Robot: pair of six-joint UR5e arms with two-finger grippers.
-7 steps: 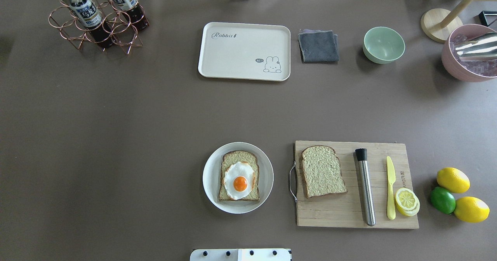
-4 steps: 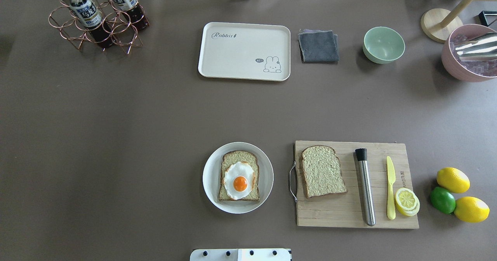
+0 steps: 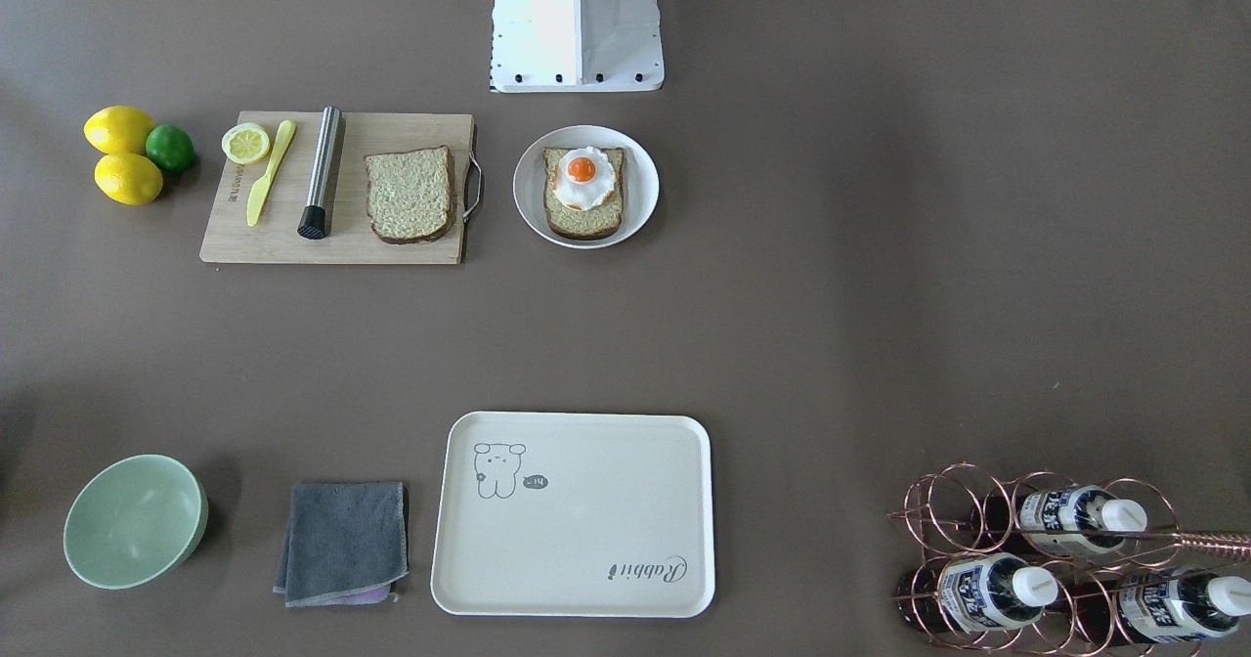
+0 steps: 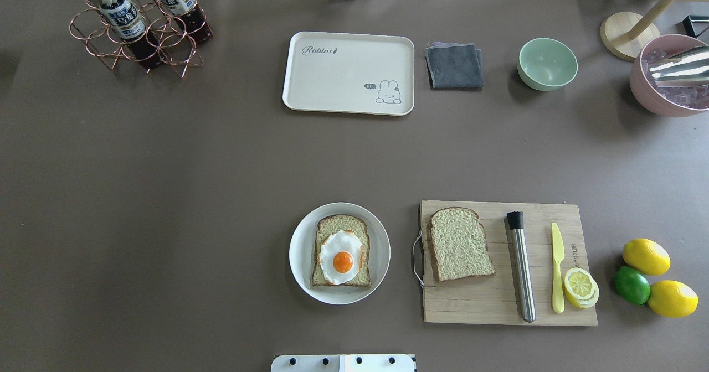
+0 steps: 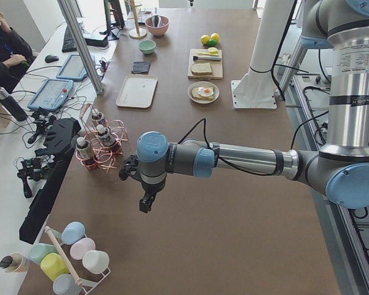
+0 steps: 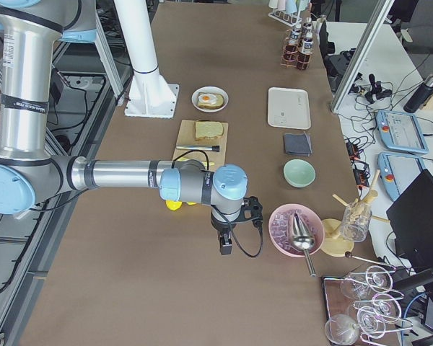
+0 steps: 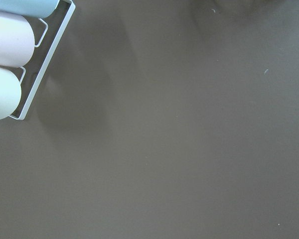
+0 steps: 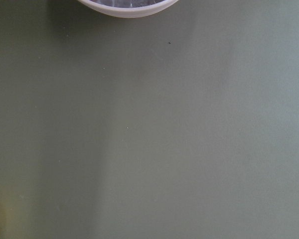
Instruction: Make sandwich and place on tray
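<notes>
Bottom bread slice (image 4: 340,225) lies flat on the round white plate (image 4: 299,256), near centre. Its domed crust end points far, long axis near–far. A glossy fried egg (image 4: 342,257) with an orange yolk sits on it.

Second slice (image 4: 461,244), coarse crumb and dark crust, lies on the wooden cutting board (image 4: 498,311) just right of the plate, slightly skewed.

Tray (image 4: 348,73): smooth cream, rounded corners, far centre, long axis left–right.

Left gripper (image 5: 146,203) hangs far left and right gripper (image 6: 224,247) far right, both well apart from the bread. I cannot tell their opening; both hold nothing.
</notes>
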